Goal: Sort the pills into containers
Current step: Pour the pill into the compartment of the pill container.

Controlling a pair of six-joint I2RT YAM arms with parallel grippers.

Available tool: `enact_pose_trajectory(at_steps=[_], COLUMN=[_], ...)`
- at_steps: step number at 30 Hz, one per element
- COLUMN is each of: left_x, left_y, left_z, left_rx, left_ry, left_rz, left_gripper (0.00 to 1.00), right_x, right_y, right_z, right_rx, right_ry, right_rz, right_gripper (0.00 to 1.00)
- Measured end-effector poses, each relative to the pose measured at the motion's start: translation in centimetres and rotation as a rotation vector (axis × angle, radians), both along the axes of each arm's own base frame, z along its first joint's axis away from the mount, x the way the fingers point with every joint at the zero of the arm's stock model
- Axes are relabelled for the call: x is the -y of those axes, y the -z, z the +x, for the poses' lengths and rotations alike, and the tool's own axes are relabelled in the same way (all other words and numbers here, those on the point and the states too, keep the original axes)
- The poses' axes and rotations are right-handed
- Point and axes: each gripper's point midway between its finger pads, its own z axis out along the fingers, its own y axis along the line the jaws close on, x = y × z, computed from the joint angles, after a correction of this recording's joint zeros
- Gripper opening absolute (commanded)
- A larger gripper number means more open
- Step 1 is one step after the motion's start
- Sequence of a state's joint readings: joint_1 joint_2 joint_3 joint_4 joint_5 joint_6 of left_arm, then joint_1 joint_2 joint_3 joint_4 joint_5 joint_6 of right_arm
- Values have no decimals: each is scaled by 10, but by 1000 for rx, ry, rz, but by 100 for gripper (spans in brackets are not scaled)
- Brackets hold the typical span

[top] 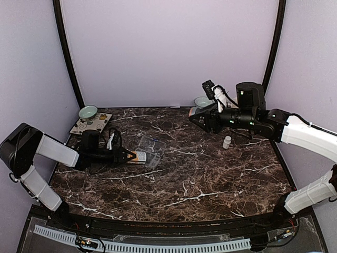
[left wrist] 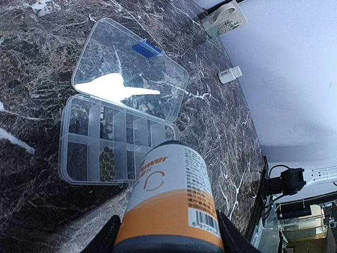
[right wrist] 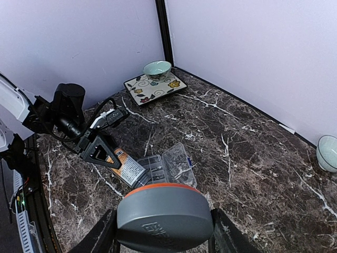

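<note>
A bottle (left wrist: 168, 205) sits between the left jaws, its far end over the near edge of the box (left wrist: 63, 142). Just ahead, pills (left wrist: 108, 163) lie in one compartment; the lid (left wrist: 126, 68) lies beyond, a vial (left wrist: 230, 75) farther off.

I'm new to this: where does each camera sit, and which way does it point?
Top external: fixed above, behind the arm bases, looking down on the table; both arms show.
Left wrist: on the left arm, looking past its fingers and held bottle at the open organizer box.
Right wrist: on the right arm, looking over its held grey cap toward the left arm.
Shared: all three show bottle and box.
</note>
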State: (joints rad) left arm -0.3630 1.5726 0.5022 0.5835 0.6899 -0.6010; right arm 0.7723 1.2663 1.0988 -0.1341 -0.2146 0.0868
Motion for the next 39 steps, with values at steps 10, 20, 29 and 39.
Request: enact_pose_trajectory(at_steps=[10, 20, 29, 39], left_x=[1, 2, 3, 4], left_y=[0, -1, -3, -6], left_z=[0, 3, 4, 1], left_rx=[6, 12, 18, 26], left_ry=[5, 0, 0, -1], left_rz=[10, 21, 12, -18], left_gripper=[0, 0, 0, 0], right_x=[0, -1, -2, -2], right_y=[0, 0, 3, 4], right_z=[0, -1, 0, 0], right_rx=[-1, -1, -7, -9], right_ry=[-3, -6, -8, -9], right_rz=[1, 1, -4, -6], right_gripper=[33, 33, 33, 33])
